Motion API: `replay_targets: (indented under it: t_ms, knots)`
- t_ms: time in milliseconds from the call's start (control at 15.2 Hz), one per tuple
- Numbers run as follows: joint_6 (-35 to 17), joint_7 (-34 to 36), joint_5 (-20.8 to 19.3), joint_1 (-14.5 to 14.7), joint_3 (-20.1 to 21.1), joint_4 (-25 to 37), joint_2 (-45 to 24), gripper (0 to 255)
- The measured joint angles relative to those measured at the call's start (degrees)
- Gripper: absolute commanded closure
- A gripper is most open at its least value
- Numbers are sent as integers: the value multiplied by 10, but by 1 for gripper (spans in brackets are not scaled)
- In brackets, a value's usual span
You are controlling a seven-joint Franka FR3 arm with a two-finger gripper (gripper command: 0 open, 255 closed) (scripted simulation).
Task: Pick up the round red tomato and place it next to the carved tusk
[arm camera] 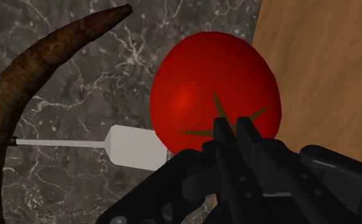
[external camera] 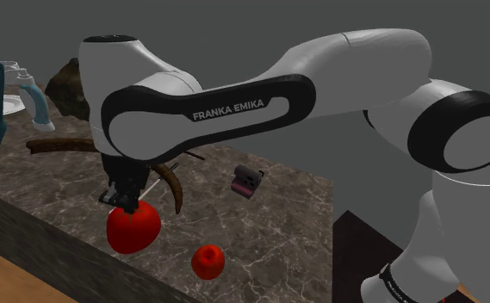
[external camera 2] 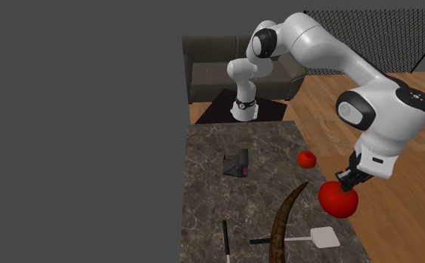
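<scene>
So, this looks like the carry step. The gripper (external camera: 128,203) sits right on top of the big red tomato (external camera: 133,227), with its fingers (arm camera: 222,133) drawn almost together and pinched in at the green stem star. I read that as a grip on the tomato, just a shallow one.

The tomato hangs over the marble counter (external camera 2: 211,187) edge on the second exterior view's right, half above the wood floor (arm camera: 326,76). My guess is it's lifted, not resting.

The brown curved tusk (external camera 2: 287,215) lies just to that view's left of it. A white spatula (external camera 2: 324,237) lies nearby, its handle reaching the tusk. A smaller tomato (external camera 2: 306,158) sits farther along the same edge.

Next move, I reckon: bring the tomato inward over the counter and lower it onto bare marble beside the tusk, clear of the spatula. Then open up. With that small a pinch, go slow or it rolls.
</scene>
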State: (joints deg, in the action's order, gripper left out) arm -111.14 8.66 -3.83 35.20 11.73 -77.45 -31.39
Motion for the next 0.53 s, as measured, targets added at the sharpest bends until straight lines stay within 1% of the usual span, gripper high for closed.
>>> replay_targets:
  t_ms: [330, 396, 528]
  knots:
    - [-2, 0, 0, 0, 0, -2, 0, 255]
    - [-2, 0, 0, 0, 0, -2, 0, 0]
    - [-2, 0, 0, 0, 0, -2, 0, 0]
